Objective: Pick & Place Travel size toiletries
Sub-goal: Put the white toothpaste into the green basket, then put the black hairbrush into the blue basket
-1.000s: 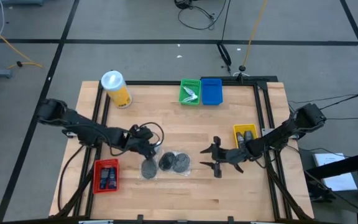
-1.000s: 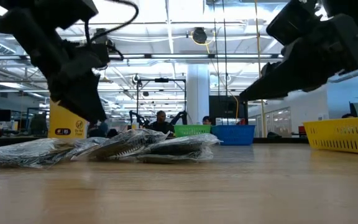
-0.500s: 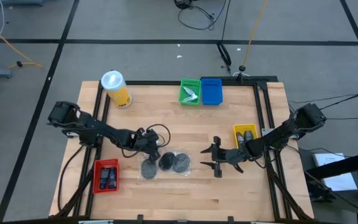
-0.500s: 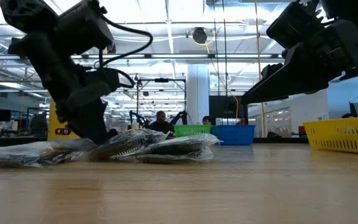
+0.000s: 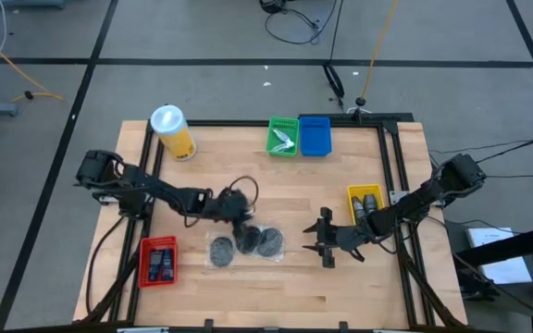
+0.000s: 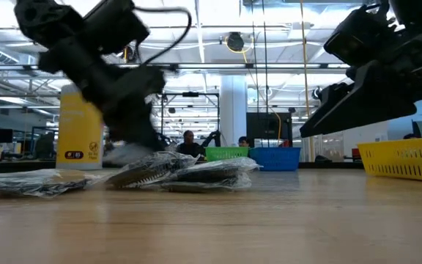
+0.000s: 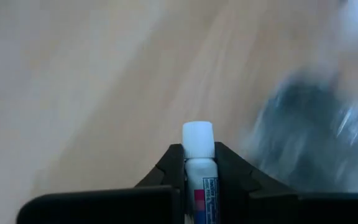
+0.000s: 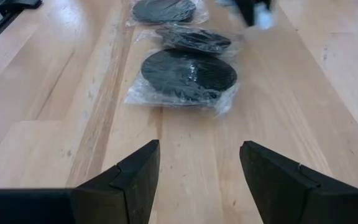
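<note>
My left gripper (image 5: 241, 215) hovers just beyond the far side of three round dark-grey discs in clear bags (image 5: 246, 243), shut on a small white-capped tube (image 7: 199, 180) with a blue and red label. The discs (image 8: 189, 71) lie flat on the wooden table in a row. My right gripper (image 5: 324, 245) stands open to the discs' right, nothing between its fingers (image 8: 135, 174). In the right wrist view my left gripper (image 8: 253, 11) shows blurred beyond the discs. My left gripper pinches the tube's body (image 7: 198, 173) between its two fingers, just behind the white cap (image 7: 198, 138). The fingers lie along the tube, and the cap sticks out past the fingertips. In the low view the gripper (image 6: 134, 132) is above the bagged discs (image 6: 174, 172).
A red tray (image 5: 158, 261) with dark items sits at the near left and a yellow tray (image 5: 365, 202) at the right. Green (image 5: 283, 137) and blue (image 5: 315, 136) trays stand at the far edge. A tall yellow canister (image 5: 174, 132) stands far left.
My left gripper has dipped down beside the bagged discs, shut on the small tube, then risen and swung toward the table's right; it is blurred with motion now. The discs have stayed where they were.
</note>
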You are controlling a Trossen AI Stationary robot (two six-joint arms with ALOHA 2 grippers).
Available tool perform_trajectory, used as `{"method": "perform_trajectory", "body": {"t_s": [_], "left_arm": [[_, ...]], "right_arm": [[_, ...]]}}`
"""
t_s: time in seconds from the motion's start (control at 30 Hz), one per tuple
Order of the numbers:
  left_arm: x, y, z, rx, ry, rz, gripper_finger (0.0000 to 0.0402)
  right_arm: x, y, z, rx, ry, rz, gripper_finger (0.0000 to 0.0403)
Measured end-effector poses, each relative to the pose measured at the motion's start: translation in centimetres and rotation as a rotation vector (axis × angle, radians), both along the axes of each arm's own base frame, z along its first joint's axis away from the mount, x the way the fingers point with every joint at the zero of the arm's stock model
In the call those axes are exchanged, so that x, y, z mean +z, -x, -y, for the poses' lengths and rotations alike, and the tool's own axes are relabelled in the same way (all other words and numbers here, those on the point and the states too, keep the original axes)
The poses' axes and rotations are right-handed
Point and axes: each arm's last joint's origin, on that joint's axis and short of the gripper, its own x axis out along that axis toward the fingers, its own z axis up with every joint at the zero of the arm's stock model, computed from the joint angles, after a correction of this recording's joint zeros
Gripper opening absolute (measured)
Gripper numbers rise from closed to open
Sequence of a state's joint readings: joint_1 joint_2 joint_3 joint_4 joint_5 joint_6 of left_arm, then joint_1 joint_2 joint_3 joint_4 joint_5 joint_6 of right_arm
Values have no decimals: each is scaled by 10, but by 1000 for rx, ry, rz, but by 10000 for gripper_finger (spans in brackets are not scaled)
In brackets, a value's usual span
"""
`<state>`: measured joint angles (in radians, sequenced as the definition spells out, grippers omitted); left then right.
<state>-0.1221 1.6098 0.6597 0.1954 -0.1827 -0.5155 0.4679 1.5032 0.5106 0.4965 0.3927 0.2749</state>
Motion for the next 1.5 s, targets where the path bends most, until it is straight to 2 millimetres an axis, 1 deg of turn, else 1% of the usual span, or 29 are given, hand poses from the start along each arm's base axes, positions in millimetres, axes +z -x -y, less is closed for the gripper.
{"method": "perform_trajectory", "body": {"t_s": [0.07, 0.17, 0.3, 0.43, 0.53, 0.6, 0.67, 0.8, 0.83, 0.9, 1.03, 1.13, 1.2, 1.3, 1.4, 1.5], "left_arm": [[12, -11, -8, -16, -27, 106, 43], [38, -32, -25, -13, -76, 240, 56], [72, -64, -63, 30, -191, 320, 52], [88, -97, -105, 68, -282, 304, 45], [86, -119, -140, 124, -306, 264, 55], [78, -127, -162, 164, -305, 207, 66], [73, -137, -180, 203, -297, 192, 73], [59, -146, -210, 300, -236, 189, 77], [55, -145, -215, 315, -233, 177, 78], [53, -143, -221, 338, -227, 167, 79], [62, -141, -229, 359, -233, 206, 80], [57, -139, -232, 360, -231, 180, 84], [58, -138, -234, 342, -237, 185, 94], [59, -137, -237, 316, -240, 193, 127], [59, -136, -239, 293, -229, 192, 174], [63, -132, -242, 269, -213, 190, 220]], "right_arm": [[0, 0, 0, -1, 2, 0, 215], [0, 0, 0, 3, 9, 0, 215], [0, 0, 1, 13, 37, 2, 215], [0, 0, 1, 18, 49, 4, 215], [-1, 1, 1, 18, 47, 4, 215], [-3, 2, 2, 18, 47, 0, 215], [-6, 5, 4, 11, 39, -10, 215], [-12, 11, 7, -5, 10, -5, 215], [-13, 13, 8, -6, 5, 0, 215], [-14, 15, 9, -7, -9, 23, 215], [-14, 18, 10, -7, -34, 73, 215], [-13, 18, 10, -5, -40, 90, 215], [-12, 18, 10, -4, -41, 96, 215], [-13, 18, 10, -4, -40, 95, 215], [-13, 18, 10, -4, -39, 93, 215], [-13, 18, 10, -4, -39, 92, 215]]}}
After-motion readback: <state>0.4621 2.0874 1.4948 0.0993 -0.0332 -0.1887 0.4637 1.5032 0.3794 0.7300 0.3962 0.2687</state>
